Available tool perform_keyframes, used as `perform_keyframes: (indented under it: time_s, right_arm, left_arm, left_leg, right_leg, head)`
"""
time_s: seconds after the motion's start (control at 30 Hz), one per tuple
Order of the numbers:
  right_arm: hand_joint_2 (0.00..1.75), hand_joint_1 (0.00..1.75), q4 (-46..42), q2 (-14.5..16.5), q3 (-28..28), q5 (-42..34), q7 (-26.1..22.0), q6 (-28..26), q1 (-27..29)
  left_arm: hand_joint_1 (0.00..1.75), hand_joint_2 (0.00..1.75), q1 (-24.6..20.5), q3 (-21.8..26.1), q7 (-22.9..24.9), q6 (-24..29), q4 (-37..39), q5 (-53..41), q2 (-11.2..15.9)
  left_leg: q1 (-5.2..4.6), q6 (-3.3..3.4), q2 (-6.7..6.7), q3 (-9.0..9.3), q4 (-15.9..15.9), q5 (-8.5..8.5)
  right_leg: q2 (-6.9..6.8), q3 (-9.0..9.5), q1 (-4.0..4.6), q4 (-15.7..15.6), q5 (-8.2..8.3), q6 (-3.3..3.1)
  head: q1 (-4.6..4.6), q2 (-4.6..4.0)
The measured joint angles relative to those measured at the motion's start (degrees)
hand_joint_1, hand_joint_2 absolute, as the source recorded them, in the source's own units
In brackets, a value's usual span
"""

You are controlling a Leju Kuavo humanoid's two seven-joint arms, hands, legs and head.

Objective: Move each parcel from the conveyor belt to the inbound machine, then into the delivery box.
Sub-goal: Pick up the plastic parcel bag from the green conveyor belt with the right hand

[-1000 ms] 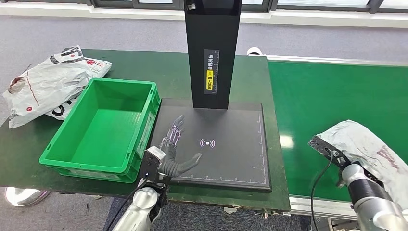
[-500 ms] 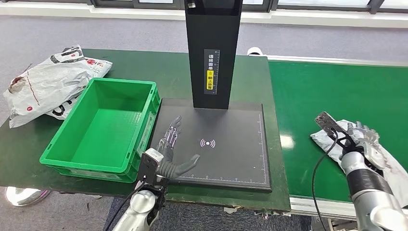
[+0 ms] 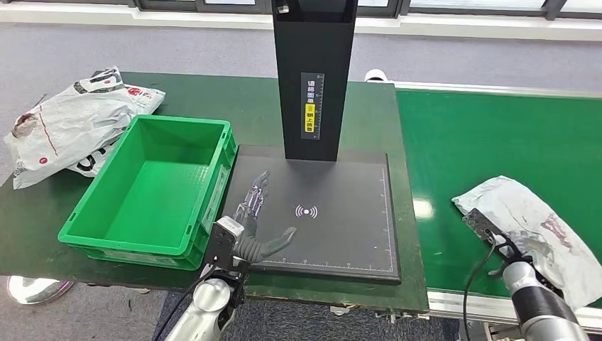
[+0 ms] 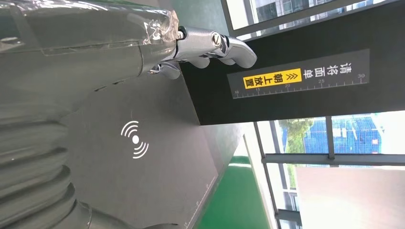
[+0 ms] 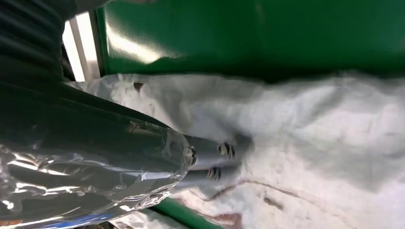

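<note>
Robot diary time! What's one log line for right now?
left hand: open over scanner plate | right hand: on parcel, grip unclear | parcel: on conveyor belt | green box: empty

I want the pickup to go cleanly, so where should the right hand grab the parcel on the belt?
Probably at the near edge of the grey parcel, from above on the robot's side: it lies flat and limp on the conveyor belt, and the right hand is already over that edge.

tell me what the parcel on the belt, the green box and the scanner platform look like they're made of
Parcel: thin grey-white plastic film, likely a poly mailer; it is crumpled, creased and softly glossy. Green box: rigid moulded plastic, with a uniform colour and ribbed rim. Scanner platform: a matte black flat plate with printed white markings; whether plastic or coated metal is unclear.
</note>
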Motion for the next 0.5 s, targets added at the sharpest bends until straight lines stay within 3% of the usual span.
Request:
perform_keyframes:
  time_s: [0.03,0.5]
  right_arm:
    - [1.75,0.0,0.7,0.0,-0.2,-0.5,0.3,0.0,0.1]
    - [1.75,0.0,7.7,0.9,-7.1,-3.8,3.8,2.6,-2.0]
  left_arm:
    - [0.0,1.75,0.0,0.0,0.0,0.0,0.1,0.1,0.0]
    - [0.0,1.75,0.5,0.0,-0.8,0.0,0.2,0.9,0.0]
  left_leg:
    - [0.01,0.0,0.07,0.05,0.0,-0.03]
    - [0.08,0.27,-0.19,0.8,0.0,-0.14]
  right_leg:
    - [0.07,0.02,0.02,0.0,0.0,0.0]
    - [-0.26,1.1,0.06,-0.3,-0.23,0.24]
  head:
    - [-0.01,0.0]
    - [0.0,0.0]
